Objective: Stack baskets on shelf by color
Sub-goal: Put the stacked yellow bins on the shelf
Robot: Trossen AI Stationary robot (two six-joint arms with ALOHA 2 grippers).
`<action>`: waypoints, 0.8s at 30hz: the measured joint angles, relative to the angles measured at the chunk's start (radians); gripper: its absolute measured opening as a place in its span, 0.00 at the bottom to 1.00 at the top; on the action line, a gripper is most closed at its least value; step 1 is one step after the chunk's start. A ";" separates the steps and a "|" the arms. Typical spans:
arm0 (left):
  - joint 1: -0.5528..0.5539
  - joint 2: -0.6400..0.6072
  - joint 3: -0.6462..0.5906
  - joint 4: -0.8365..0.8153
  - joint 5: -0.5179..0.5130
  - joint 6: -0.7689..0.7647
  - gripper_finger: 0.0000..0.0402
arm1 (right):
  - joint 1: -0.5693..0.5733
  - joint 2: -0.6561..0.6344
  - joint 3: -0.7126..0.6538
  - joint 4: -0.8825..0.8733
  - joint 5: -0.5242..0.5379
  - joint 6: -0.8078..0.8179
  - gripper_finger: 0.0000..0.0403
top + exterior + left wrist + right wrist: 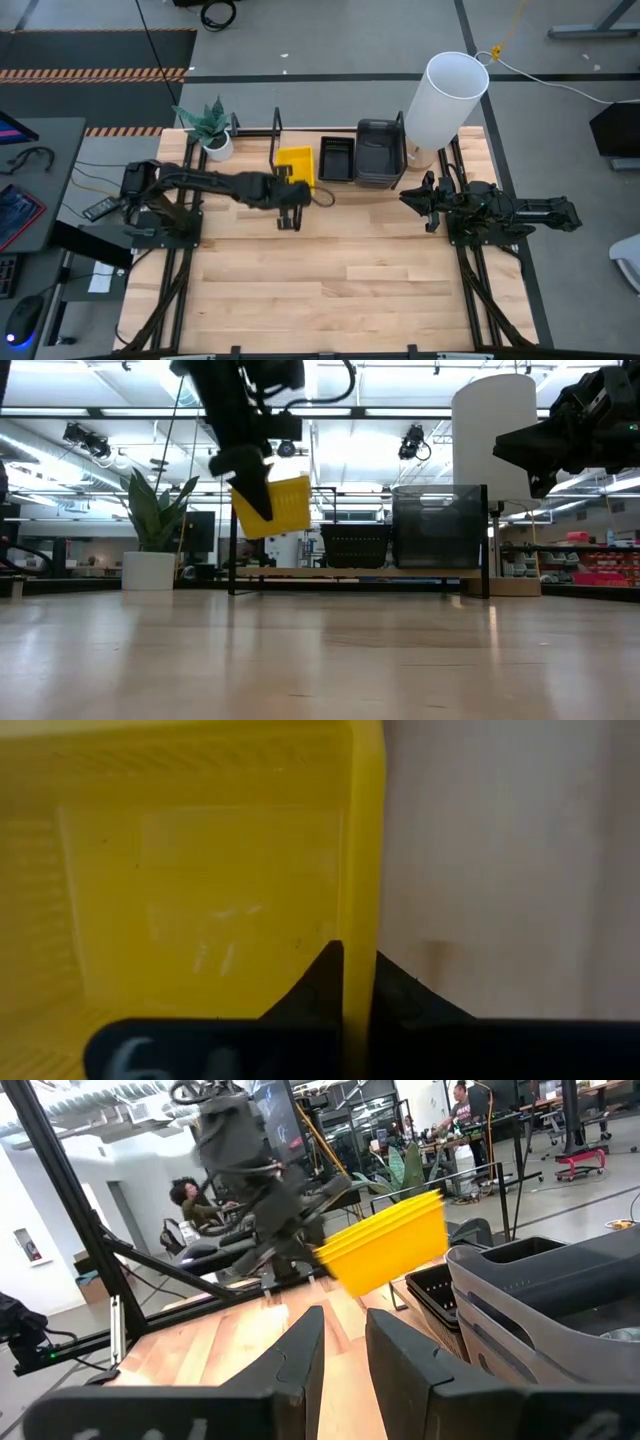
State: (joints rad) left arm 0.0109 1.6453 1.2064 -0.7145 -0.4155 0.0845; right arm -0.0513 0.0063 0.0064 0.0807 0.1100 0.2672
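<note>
My left gripper (291, 192) is shut on a bright yellow basket (296, 165), which hangs tilted above the table in front of the shelf (300, 573) in the low view. In the right wrist view the yellow basket (390, 1240) looks like a nested stack. A small black basket (336, 158) and a larger dark grey stack (380, 152) rest by their bottoms on the shelf. My right gripper (343, 1325) hovers open over the table's right side, near the grey baskets (560, 1300), touching nothing. My left gripper holds the yellow basket by its near wall (362, 890), one finger (322, 982) inside the basket and the other finger (405, 995) outside. The fingers come from above, pointing down. The basket is lifted clear and tilted, its far end (300, 495) higher.
A tall white cylinder (445, 92) stands at the shelf's right end and a potted plant (212, 130) at its left end. Thin black frames (277, 135) rise from the shelf. The wooden tabletop (330, 280) stretches toward the near edge. People sit in the room beyond.
</note>
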 joint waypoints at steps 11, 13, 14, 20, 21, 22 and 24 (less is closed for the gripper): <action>0.200 0.004 0.000 0.098 0.156 0.197 0.03 | 0.000 0.000 0.000 0.000 0.000 0.000 0.21; 0.222 0.004 0.000 0.099 0.192 0.199 0.04 | 0.000 0.000 0.000 0.000 0.000 0.000 0.21; 0.232 0.004 0.000 0.099 0.207 0.200 0.04 | 0.000 0.000 0.000 0.000 0.000 0.000 0.21; 0.245 0.005 -0.023 0.106 0.202 0.228 0.16 | 0.000 0.000 0.000 0.000 0.000 0.000 0.21; 0.245 0.005 -0.023 0.110 0.201 0.229 0.19 | 0.000 0.000 0.000 0.000 0.000 0.000 0.21; 0.245 0.005 -0.023 0.116 0.201 0.229 0.22 | 0.000 0.000 0.000 0.000 0.000 0.000 0.21; 0.245 0.005 -0.023 0.138 0.199 0.225 0.28 | 0.000 0.000 0.000 0.000 0.000 0.000 0.21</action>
State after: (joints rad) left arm 0.2554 1.6505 1.1839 -0.5763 -0.2167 0.3091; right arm -0.0516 0.0063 0.0065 0.0807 0.1099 0.2672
